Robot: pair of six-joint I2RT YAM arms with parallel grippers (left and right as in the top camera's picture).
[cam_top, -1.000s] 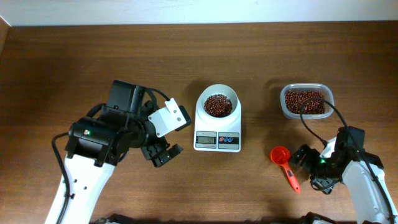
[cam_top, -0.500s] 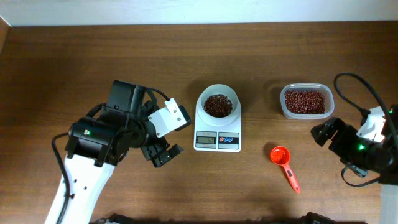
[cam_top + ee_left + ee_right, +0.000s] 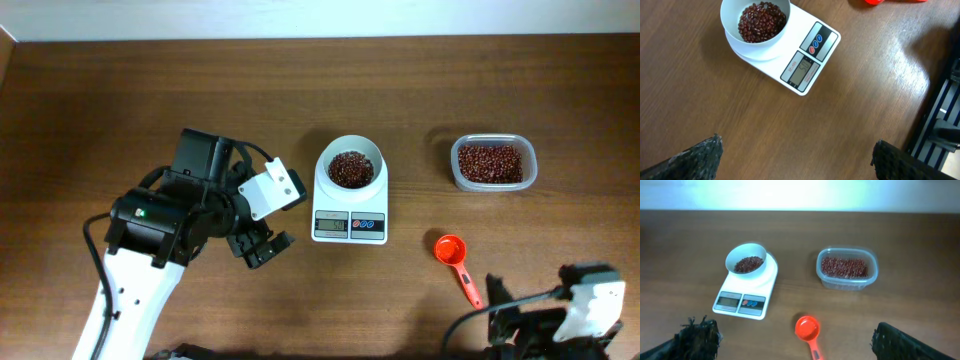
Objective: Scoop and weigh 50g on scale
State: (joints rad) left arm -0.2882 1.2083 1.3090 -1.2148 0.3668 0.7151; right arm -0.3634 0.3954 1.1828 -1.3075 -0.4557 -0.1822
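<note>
Two pincers: left (image 3: 796, 161) and right (image 3: 797, 339) both gaped wide, holding nothing.
Scale (image 3: 350, 208): sat mid-counter (image 3: 150, 100), white bowl (image 3: 350, 152) of red beans on top.
Red scoop (image 3: 455, 258): lay on the counter, right of the scale, apart from it.
Clear tub (image 3: 492, 185): held red beans, beyond the scoop.

Top-down overhead; wrist views toward scale (image 3: 349, 226)

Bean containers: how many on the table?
2. The white bowl sits on the scale mid-table; the clear tub stands apart to its right. None appear hidden.
</note>
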